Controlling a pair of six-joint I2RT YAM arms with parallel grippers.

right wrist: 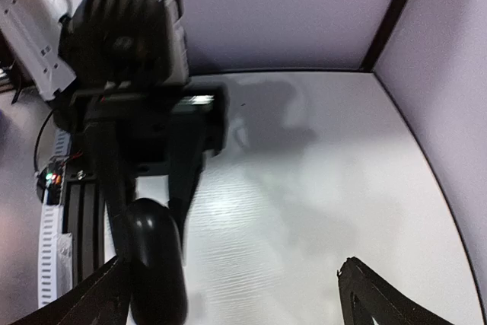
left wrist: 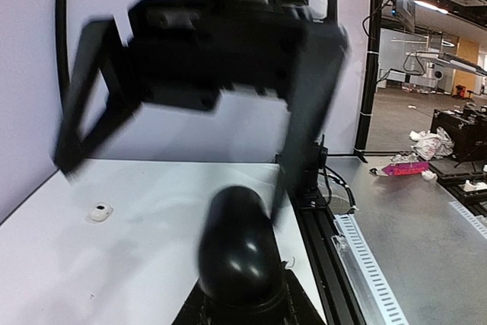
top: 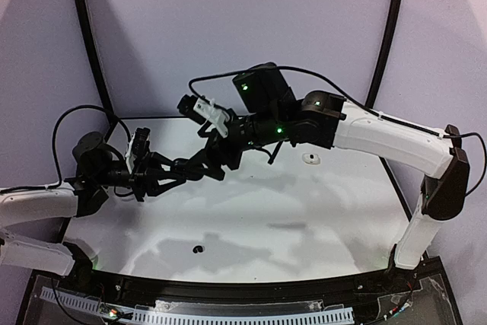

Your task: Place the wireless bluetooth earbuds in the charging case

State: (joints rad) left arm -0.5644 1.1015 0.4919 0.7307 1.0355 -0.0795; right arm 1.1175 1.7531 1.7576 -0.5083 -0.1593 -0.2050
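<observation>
A glossy black charging case (left wrist: 240,253) lies level in my left gripper (left wrist: 247,304), which is shut on one end. It looks closed. My right gripper (right wrist: 228,283) is open wide beside it, and the case (right wrist: 156,264) is against its left finger. From the left wrist view, the right gripper (left wrist: 171,184) straddles the space above the case, blurred. The two grippers meet above the table's left middle (top: 190,169). One small white piece (top: 310,159) lies on the table at the back right. A small black earbud (top: 198,249) lies near the front.
The white table (top: 304,218) has a black frame rail (left wrist: 335,264) along its edge. Purple walls close in the back and both sides. Cables hang off both arms.
</observation>
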